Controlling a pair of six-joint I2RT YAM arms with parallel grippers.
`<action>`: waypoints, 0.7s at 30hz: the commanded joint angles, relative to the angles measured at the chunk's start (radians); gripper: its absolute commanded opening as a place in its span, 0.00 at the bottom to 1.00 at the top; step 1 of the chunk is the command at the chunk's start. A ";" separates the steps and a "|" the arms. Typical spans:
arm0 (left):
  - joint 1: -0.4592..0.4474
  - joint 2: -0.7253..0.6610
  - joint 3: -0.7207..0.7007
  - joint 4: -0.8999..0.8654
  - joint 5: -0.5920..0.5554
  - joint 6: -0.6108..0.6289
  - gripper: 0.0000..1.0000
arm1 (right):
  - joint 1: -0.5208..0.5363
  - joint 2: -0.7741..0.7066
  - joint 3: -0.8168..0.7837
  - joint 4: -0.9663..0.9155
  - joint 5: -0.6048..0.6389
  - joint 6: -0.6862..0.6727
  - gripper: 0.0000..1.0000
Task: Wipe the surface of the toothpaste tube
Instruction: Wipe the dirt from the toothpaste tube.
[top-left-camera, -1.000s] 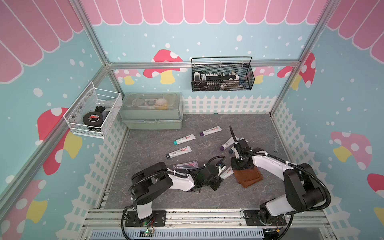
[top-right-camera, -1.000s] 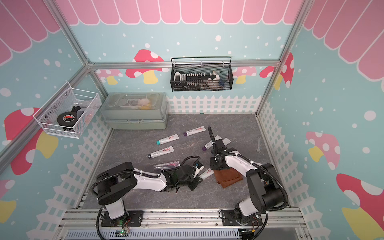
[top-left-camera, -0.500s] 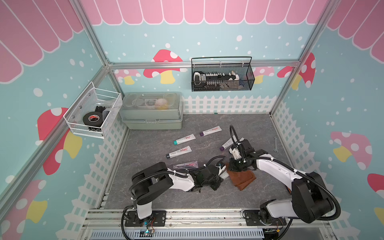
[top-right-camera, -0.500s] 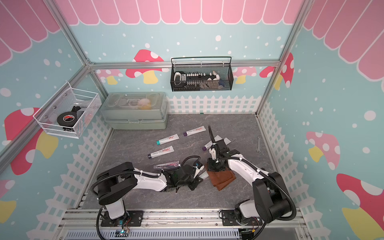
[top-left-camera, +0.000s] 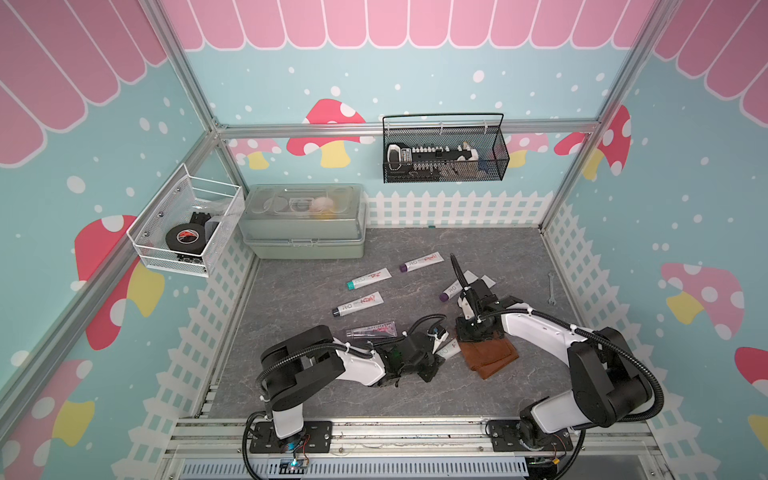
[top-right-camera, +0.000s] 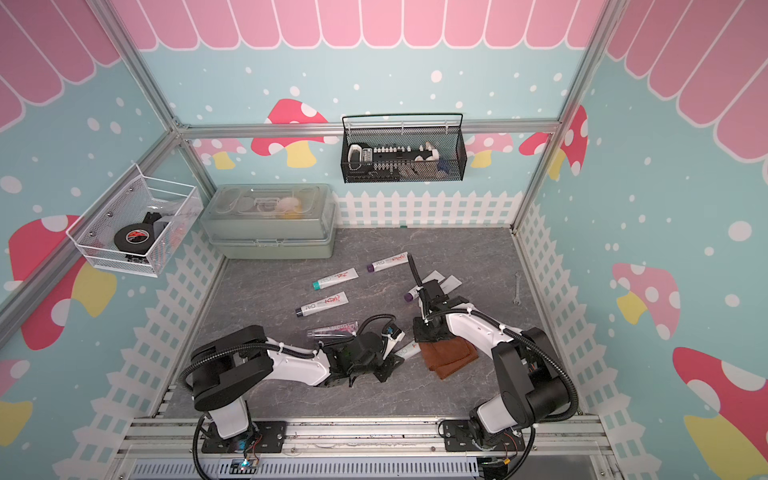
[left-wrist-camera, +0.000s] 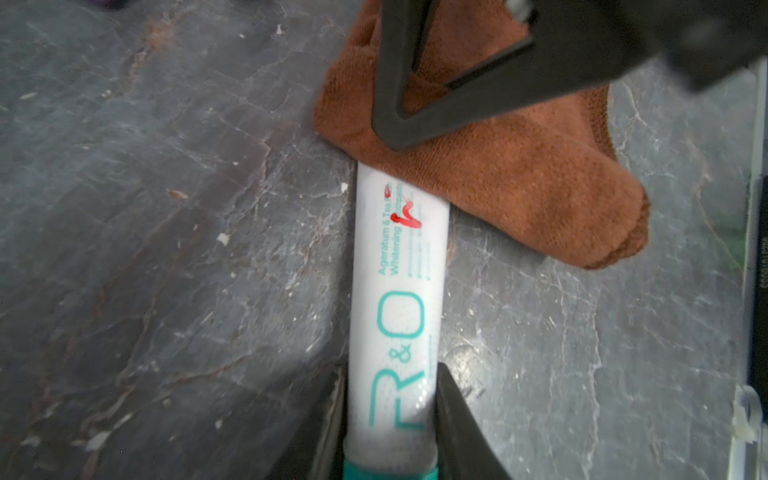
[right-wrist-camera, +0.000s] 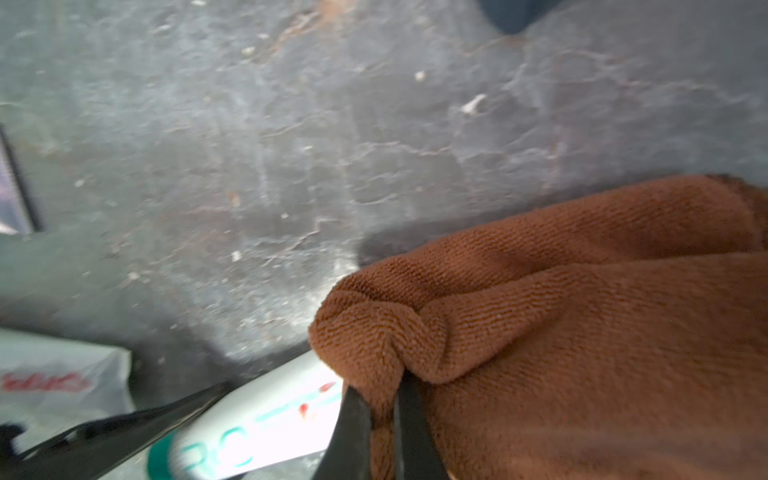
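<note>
A white toothpaste tube (left-wrist-camera: 395, 291) with a teal cap and teal "R&O" lettering lies on the grey floor, and a short stretch of it shows in both top views (top-left-camera: 449, 348) (top-right-camera: 408, 349). My left gripper (left-wrist-camera: 390, 399) (top-left-camera: 432, 359) is part open around it near the cap end, one finger on each side. A brown cloth (left-wrist-camera: 498, 178) (right-wrist-camera: 582, 332) (top-left-camera: 492, 353) (top-right-camera: 451, 355) covers the tube's far end. My right gripper (right-wrist-camera: 382, 411) (top-left-camera: 473, 332) is shut on a fold of that cloth, right beside the tube.
Several other tubes lie behind: a teal-capped one (top-left-camera: 369, 278), purple-capped ones (top-left-camera: 422, 262) (top-left-camera: 453, 289), a dark-capped one (top-left-camera: 357, 304) and a clear one (top-left-camera: 372, 330). A wrench (top-left-camera: 551, 289) lies at the right fence. A green lidded box (top-left-camera: 303, 222) stands back left.
My right gripper has drawn the cloth a little leftward and forward, so it now lies on the tube's end. The left gripper stays in place around the tube.
</note>
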 joint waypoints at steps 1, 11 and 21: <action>-0.002 0.008 -0.059 -0.038 -0.029 -0.043 0.30 | -0.009 0.047 -0.020 -0.106 0.165 -0.004 0.06; -0.002 0.022 -0.039 -0.044 -0.021 -0.027 0.22 | -0.009 -0.089 -0.002 -0.073 -0.078 -0.005 0.06; -0.002 0.039 -0.009 -0.050 -0.024 -0.016 0.22 | 0.024 -0.034 -0.029 -0.038 -0.264 -0.010 0.06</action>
